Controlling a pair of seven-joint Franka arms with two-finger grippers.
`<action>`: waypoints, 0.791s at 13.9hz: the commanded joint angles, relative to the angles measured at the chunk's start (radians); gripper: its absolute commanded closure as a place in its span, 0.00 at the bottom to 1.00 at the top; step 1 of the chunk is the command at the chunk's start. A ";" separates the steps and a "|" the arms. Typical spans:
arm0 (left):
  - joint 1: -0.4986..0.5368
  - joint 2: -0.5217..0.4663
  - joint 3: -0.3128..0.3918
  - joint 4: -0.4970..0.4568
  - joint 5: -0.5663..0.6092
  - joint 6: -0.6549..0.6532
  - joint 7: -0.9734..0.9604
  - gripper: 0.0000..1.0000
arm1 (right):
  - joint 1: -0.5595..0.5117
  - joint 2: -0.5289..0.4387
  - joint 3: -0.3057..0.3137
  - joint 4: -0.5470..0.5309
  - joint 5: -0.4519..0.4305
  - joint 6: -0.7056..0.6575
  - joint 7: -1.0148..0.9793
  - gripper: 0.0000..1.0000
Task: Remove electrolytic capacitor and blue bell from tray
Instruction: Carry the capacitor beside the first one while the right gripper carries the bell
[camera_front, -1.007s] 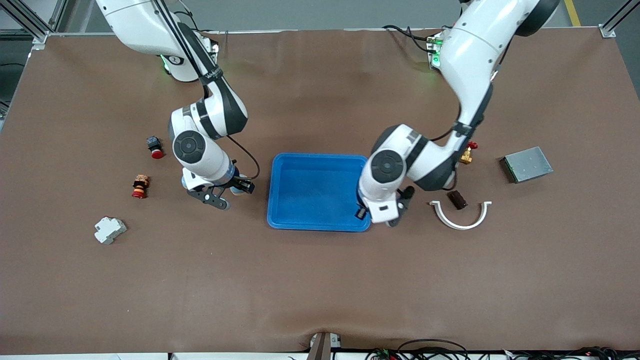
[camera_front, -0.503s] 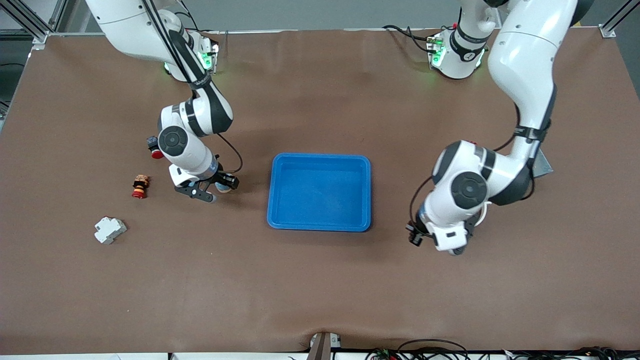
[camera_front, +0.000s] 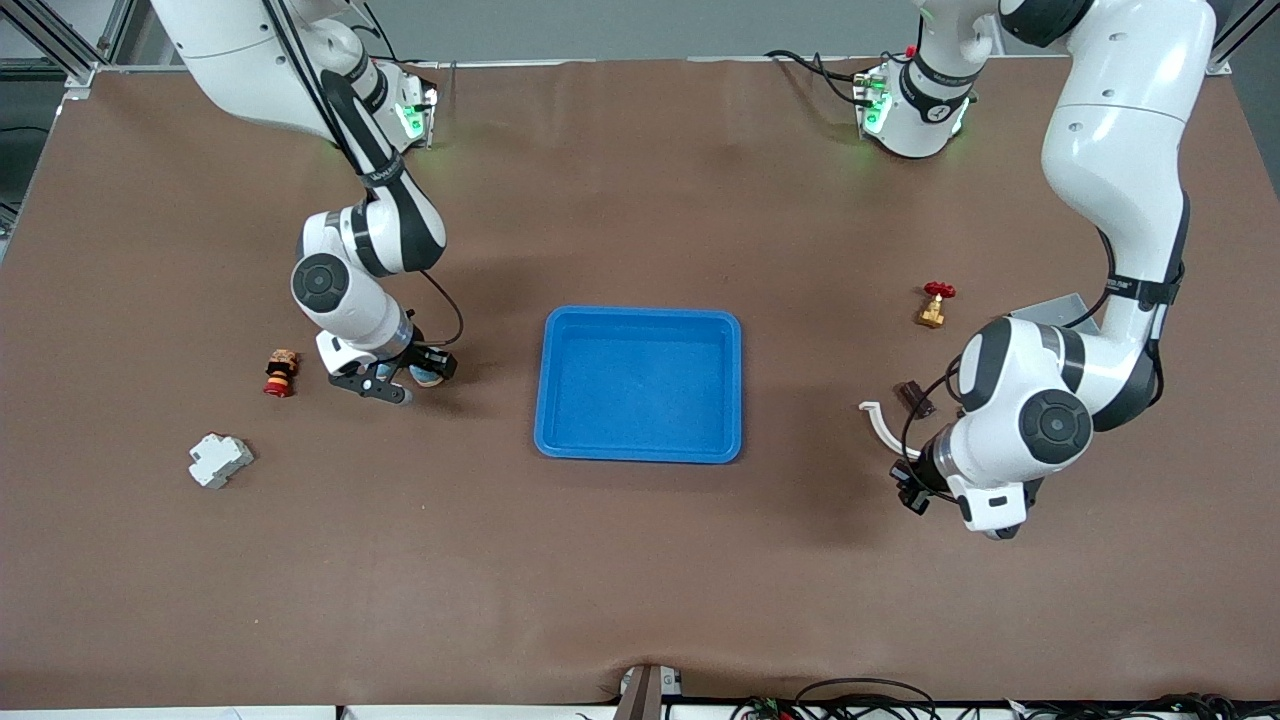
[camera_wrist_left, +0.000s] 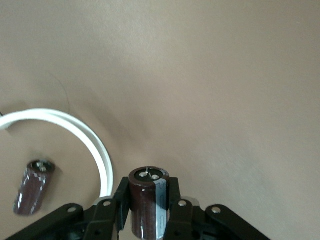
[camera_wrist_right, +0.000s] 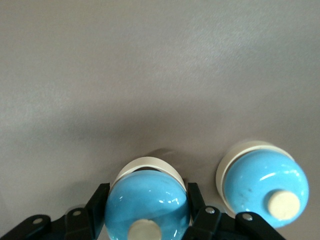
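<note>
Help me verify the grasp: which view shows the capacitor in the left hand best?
The left wrist view: the capacitor stands gripped in the left hand. The front view hides it under the arm; the right wrist view misses it.

No legible text, labels, brands, numbers or signs in any view. Capacitor (camera_wrist_left: 148, 202) sleeve shows pale stripe only, no readable print. Bell (camera_wrist_right: 147, 200) dome plain blue, unmarked.

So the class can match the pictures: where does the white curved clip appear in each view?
Front view: white curved clip on the brown mat, partly hidden under the left arm, beside a dark capacitor.
Left wrist view: clip arcs beside that lying capacitor.
Right wrist view: not in it.
Shared landmark: the lying capacitor.
</note>
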 joint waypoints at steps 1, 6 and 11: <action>0.029 0.030 -0.009 0.003 0.025 0.042 0.039 1.00 | -0.015 -0.027 0.014 -0.035 0.012 0.033 -0.022 1.00; 0.044 0.066 0.017 0.002 0.023 0.103 0.044 1.00 | -0.008 -0.001 0.015 -0.035 0.012 0.062 -0.014 1.00; 0.050 0.083 0.017 0.002 0.016 0.131 0.042 1.00 | -0.005 0.037 0.017 -0.026 0.012 0.072 -0.005 1.00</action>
